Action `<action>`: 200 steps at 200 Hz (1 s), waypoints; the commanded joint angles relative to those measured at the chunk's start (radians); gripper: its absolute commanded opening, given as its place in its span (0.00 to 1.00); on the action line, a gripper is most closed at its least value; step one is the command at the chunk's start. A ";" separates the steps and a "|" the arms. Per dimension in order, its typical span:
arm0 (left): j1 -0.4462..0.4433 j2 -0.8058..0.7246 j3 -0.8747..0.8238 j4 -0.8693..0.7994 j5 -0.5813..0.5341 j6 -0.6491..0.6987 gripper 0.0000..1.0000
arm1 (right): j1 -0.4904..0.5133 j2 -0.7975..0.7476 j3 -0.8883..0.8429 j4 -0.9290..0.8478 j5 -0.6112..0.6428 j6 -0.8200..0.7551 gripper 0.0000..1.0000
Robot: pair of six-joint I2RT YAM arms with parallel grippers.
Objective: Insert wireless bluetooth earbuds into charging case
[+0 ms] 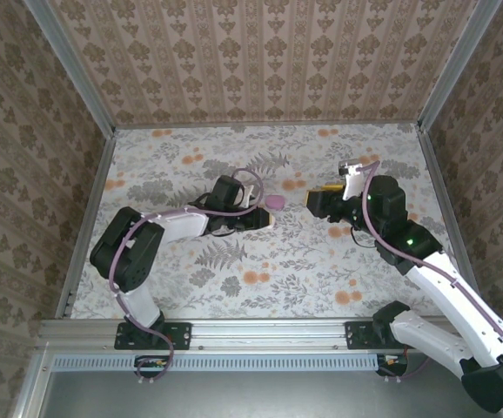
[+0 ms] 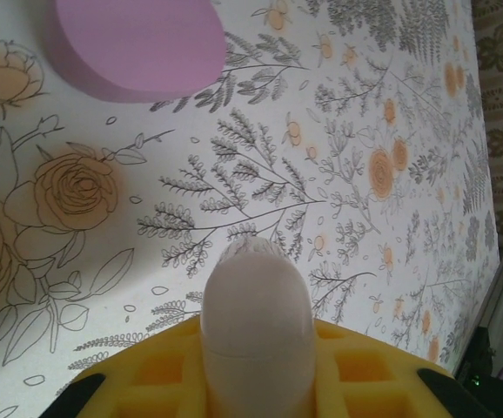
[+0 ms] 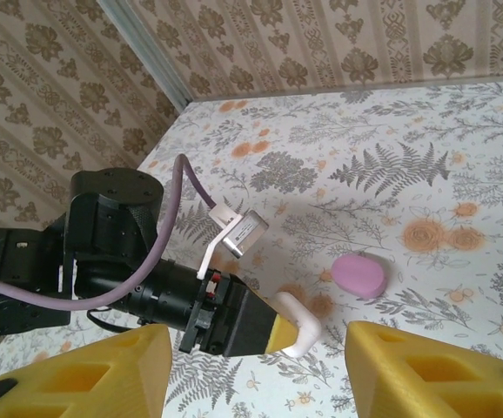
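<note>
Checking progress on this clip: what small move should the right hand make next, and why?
Probably ease the right hand, its jaws open and empty, toward the pink oval object, which lies untouched on the table ahead of it.

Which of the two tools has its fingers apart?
The right tool: its yellow fingers stand wide apart, while the left tool has its fingers nearly closed around a white object.

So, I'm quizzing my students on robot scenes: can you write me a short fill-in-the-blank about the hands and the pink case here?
___ hand touches the pink case, which lies on the table. The left hand is ___. The right hand is ___ and holds nothing.
Missing words: Neither; nearly shut; open.
</note>
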 commanded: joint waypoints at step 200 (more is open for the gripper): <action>0.027 0.138 0.048 0.042 -0.052 -0.181 0.12 | -0.056 -0.052 -0.057 -0.111 0.121 0.163 0.57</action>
